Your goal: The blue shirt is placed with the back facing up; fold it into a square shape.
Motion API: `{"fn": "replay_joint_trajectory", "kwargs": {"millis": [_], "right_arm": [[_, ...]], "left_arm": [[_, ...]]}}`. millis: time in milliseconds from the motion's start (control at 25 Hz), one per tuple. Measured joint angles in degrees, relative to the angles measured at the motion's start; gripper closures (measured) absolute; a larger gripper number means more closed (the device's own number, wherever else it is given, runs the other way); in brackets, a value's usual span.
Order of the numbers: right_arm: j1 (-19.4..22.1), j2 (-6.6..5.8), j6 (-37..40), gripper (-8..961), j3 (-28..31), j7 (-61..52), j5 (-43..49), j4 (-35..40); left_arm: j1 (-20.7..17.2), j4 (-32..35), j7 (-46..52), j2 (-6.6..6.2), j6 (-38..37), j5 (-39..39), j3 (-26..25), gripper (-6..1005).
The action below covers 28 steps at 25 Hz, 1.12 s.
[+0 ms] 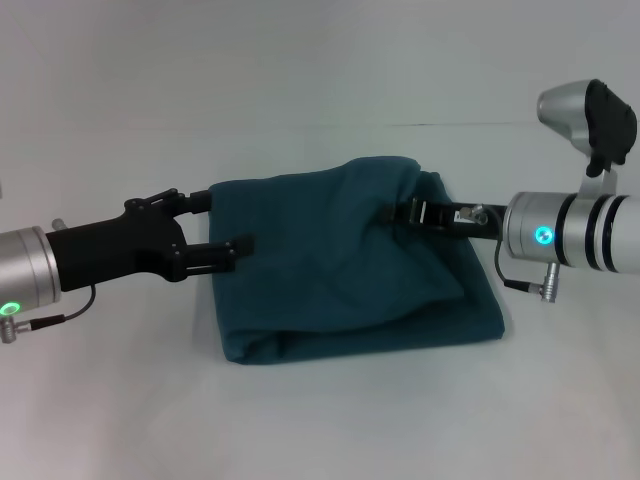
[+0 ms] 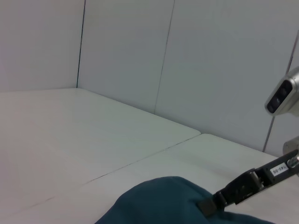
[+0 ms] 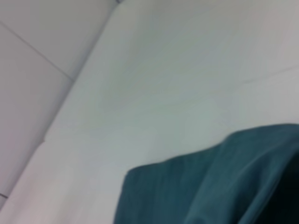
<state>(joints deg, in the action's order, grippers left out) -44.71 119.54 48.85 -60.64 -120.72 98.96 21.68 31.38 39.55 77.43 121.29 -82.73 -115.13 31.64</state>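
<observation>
The blue shirt [image 1: 340, 270] lies mid-table as a roughly rectangular folded bundle. My right gripper [image 1: 398, 213] comes in from the right and is shut on a raised fold of the shirt near its far right part; the cloth drapes down from the pinch. The left wrist view shows that same pinch, the right gripper [image 2: 208, 206] biting the hump of the shirt [image 2: 159, 205]. My left gripper [image 1: 218, 224] is open at the shirt's left edge, one finger by the far left corner, the other overlapping the edge. The right wrist view shows only the shirt [image 3: 196, 191], the table and wall panels.
The white table [image 1: 120, 400] has a seam line [image 2: 140, 161] running behind the shirt, and pale wall panels [image 2: 140, 46] stand beyond it. A silver and black wrist camera housing [image 1: 590, 115] sits above my right arm.
</observation>
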Motion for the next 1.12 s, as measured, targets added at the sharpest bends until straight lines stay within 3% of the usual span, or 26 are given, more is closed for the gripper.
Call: {"fn": "replay_joint_trajectory", "kwargs": {"millis": [1120], "right_arm": [[4.4,-0.39,16.8,810,2.5,1.3,-2.3,16.7]], "left_arm": [[-0.6,0.9,0.4,-0.53,-1.5,0.2,-3.6,51]]}}
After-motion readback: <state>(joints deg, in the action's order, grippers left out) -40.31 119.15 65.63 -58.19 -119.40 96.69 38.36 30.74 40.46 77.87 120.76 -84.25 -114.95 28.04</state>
